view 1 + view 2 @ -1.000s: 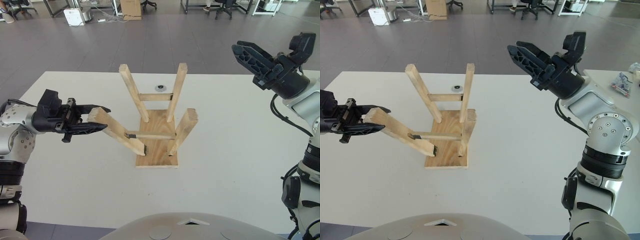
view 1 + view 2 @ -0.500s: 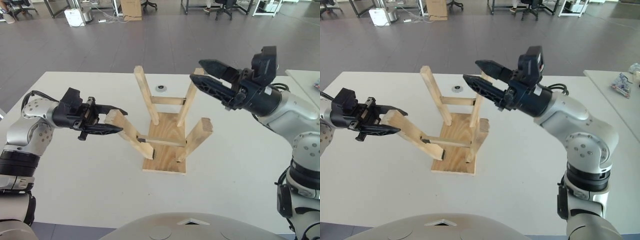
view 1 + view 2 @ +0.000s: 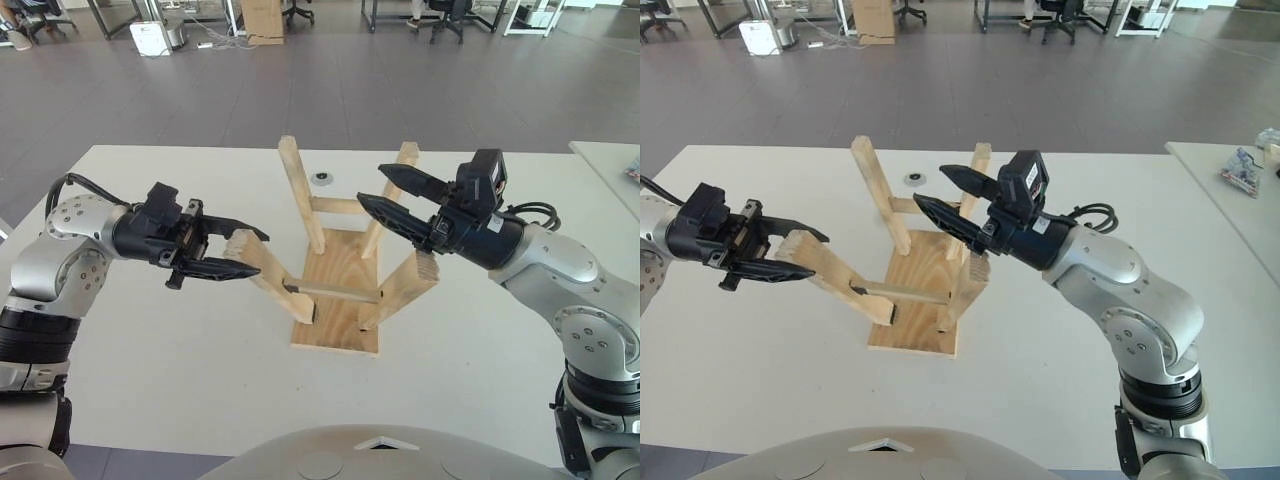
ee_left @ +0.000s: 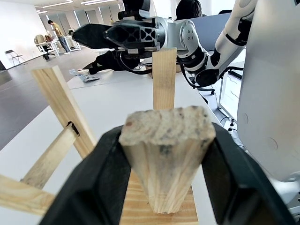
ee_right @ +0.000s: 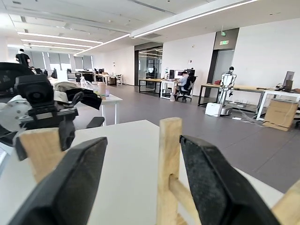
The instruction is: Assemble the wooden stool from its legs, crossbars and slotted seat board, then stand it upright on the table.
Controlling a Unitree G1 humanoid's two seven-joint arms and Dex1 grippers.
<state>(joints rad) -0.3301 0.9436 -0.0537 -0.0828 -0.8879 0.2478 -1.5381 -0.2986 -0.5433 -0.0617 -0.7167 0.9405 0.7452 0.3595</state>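
Right hand (image 3: 372, 185), spread, reached the upturned stool (image 3: 335, 300); left hand (image 3: 258, 255) grips one leg (image 3: 277, 284).

right hand (image 3: 372, 184) swung down beside far legs of the stool (image 3: 338, 322), left hand (image 3: 259, 254) and stool shifted rightward

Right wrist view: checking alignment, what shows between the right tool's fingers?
A stool leg stands in the gap of the open right tool, in the right wrist view.

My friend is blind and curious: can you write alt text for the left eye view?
A wooden stool rests upside down on a white table. The left end effector grips the end of one splayed leg; the right end effector hovers open near a far leg.
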